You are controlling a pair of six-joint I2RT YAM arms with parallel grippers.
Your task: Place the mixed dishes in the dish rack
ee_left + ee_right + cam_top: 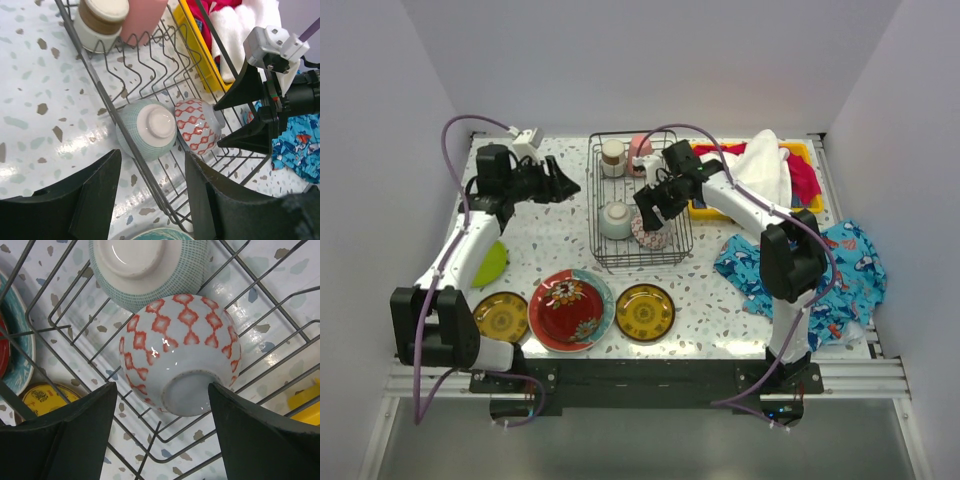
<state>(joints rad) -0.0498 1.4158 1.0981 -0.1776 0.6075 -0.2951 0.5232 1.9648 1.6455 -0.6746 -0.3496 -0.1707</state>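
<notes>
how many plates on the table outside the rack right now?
4: lime-green plate, partly under the left arm; amber plate near left; red teal-rimmed plate beside it; second amber plate right of that. The arm may hide more.

shiny bowls, metal rack
you see the patterned bowl [180, 350] and the pale green bowl [150, 270] smooth and glossy, the dish rack [592, 200] thin dark metal wire, the table [30, 100] shiny and speckled.

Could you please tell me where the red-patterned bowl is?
In the top view, the red-patterned bowl sits inside the dish rack at its near right corner, beside the pale green bowl, under the right end effector.
</notes>
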